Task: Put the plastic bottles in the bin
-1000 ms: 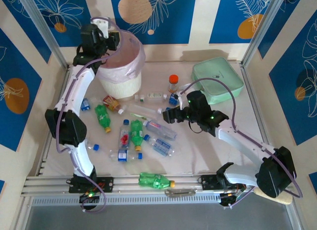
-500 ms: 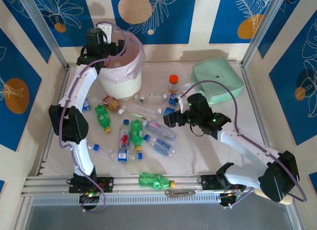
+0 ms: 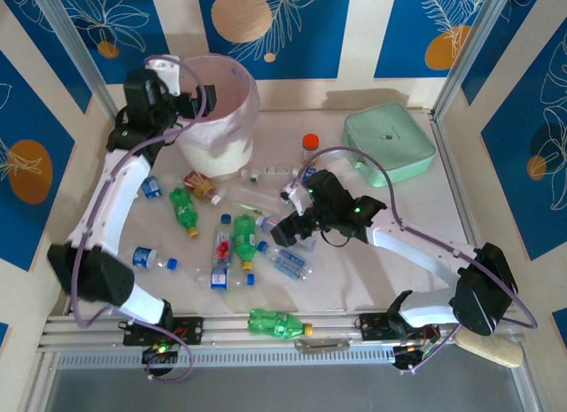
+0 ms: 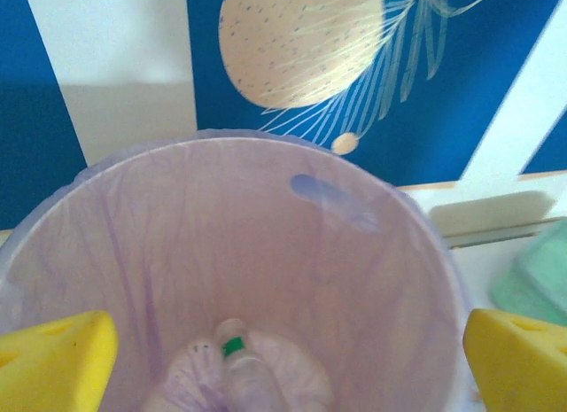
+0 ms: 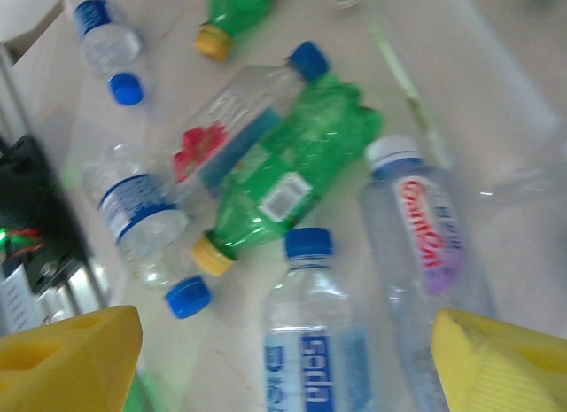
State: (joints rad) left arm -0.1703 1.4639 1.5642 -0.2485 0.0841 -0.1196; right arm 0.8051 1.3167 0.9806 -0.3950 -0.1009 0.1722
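Note:
The bin (image 3: 220,148) is a white bucket with a pale pink liner at the back left. My left gripper (image 3: 188,100) hangs open at its left rim. In the left wrist view my left gripper (image 4: 283,368) looks down into the bin (image 4: 381,279), where a clear bottle (image 4: 237,363) lies at the bottom. Several plastic bottles lie on the table, among them a green one (image 3: 244,240) and a clear one (image 3: 285,261). My right gripper (image 3: 291,226) hovers open over them. In the right wrist view a blue-capped bottle (image 5: 314,341) lies below my right gripper (image 5: 283,363), untouched, beside a green bottle (image 5: 288,186).
A mint-green case (image 3: 390,146) lies at the back right. A short orange bottle with a red cap (image 3: 309,149) stands near it. Another green bottle (image 3: 279,323) rests against the front rail (image 3: 372,345). A clear bottle (image 3: 146,257) lies near the left arm.
The left jaws have opened above the bin and that arm has swung to the left. The right gripper has moved left and nearer to the cluster of bottles.

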